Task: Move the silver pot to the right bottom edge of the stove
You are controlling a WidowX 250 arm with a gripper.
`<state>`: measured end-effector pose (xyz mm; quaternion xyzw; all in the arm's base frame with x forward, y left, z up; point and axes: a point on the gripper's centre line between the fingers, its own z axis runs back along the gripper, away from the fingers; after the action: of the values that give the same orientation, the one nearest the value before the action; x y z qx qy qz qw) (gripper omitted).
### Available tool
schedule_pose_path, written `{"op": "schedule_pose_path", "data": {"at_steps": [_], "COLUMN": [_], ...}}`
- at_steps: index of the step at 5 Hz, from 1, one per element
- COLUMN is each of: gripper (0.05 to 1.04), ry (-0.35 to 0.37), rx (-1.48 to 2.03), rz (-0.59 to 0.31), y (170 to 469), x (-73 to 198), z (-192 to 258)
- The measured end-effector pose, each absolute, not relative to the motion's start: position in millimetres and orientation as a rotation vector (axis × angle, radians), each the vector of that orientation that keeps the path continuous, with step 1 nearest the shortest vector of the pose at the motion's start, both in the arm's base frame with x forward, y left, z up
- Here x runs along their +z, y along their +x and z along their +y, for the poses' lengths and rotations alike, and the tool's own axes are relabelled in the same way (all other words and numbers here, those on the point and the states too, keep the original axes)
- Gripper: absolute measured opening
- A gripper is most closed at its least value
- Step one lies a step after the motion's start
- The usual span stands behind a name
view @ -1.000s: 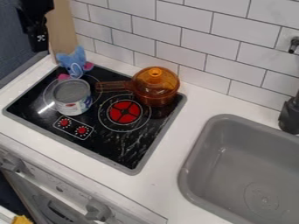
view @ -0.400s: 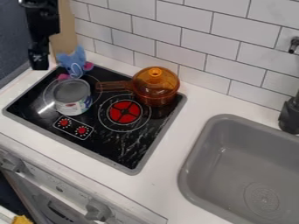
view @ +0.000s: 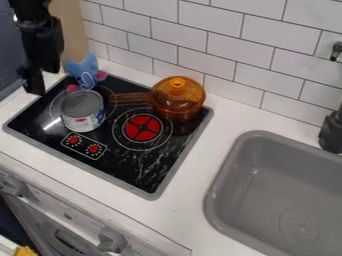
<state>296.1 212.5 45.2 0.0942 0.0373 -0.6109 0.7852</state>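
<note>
My gripper [view: 43,79] hangs at the upper left, over the stove's back left corner, its fingers apart with nothing between them. To its right and nearer the camera, a silver can-like pot [view: 82,110] with a printed label stands upright on the left part of the black stove [view: 137,172]. The gripper and pot do not touch. The stove's right bottom corner lies in view, framed in grey.
An orange see-through lidded pot [view: 178,97] stands at the back right of the stove, its handle pointing left towards the silver pot. A blue plush toy [view: 83,70] sits behind the silver pot. The grey sink [view: 280,200] is at the right.
The gripper has come down from the top left corner towards the stove and its fingers now show apart. The pots and the toy have kept their places.
</note>
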Motion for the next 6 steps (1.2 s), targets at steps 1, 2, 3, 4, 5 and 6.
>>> {"op": "schedule_pose_path", "data": {"at_steps": [1,2,3,4,5,6], "gripper": [1.0,1.0,1.0,0.999,0.999,1.001], "ry": [0.183,0.193,0.155,0.145,0.132,0.149], "rx": [-1.373,-1.366,-1.366,-1.388,-1.414,-1.461], "rz": [0.1,0.103,0.097,0.102,0.117,0.115], "y": [286,293,296,298,293,290], "x": [30,30,21,20,12,18], "z": [205,195,189,181,171,154]}}
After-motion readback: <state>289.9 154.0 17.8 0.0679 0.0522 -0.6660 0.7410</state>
